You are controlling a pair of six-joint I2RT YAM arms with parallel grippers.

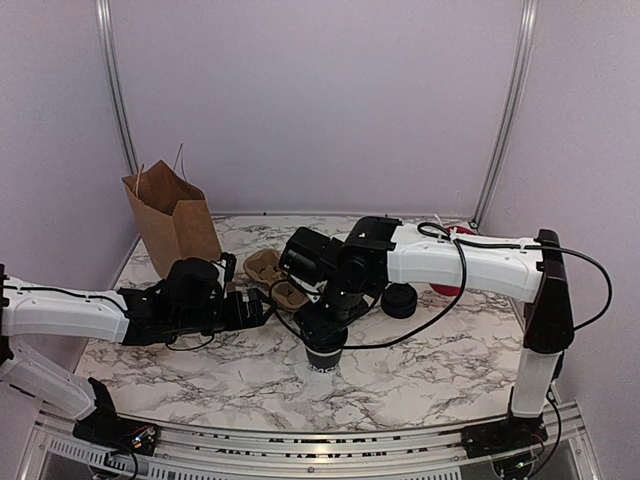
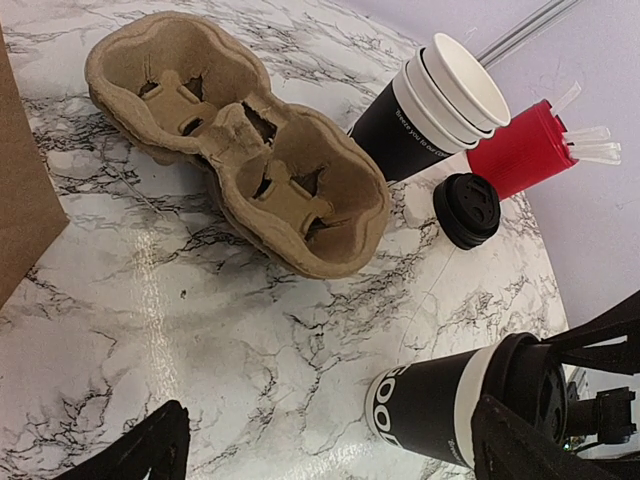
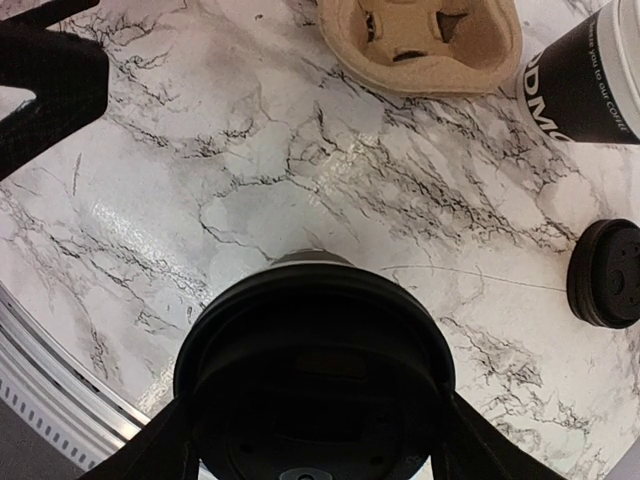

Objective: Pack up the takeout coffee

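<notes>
The lidded cup (image 1: pixel 325 360) stands upright near the front middle of the marbled desk (image 1: pixel 190 375), with its long axis vertical and its lid facing up. It is a tapered black paper cup with white lettering on the wall, a pale band at the rim and a domed, glossy black plastic lid. The right tool (image 1: pixel 326 338) sits over it from above, its fingers straddling the lid close against the rim. Whether they press on it or stand just free I cannot tell. The left tool (image 1: pixel 258 308) is released, spread wide with nothing between its fingers, low over the desk to the cup's left. Behind the cup, a tan moulded-pulp carrier (image 2: pixel 240 150) with round sockets lies flat. Just to the right of it stands a stack of open cups (image 2: pixel 430 105), black outside and white inside, with black loose lids (image 2: pixel 468 208) and a red cup (image 2: pixel 520 145) of stirrers beside it. A brown paper bag (image 1: pixel 172 215) stands open at the back left.
</notes>
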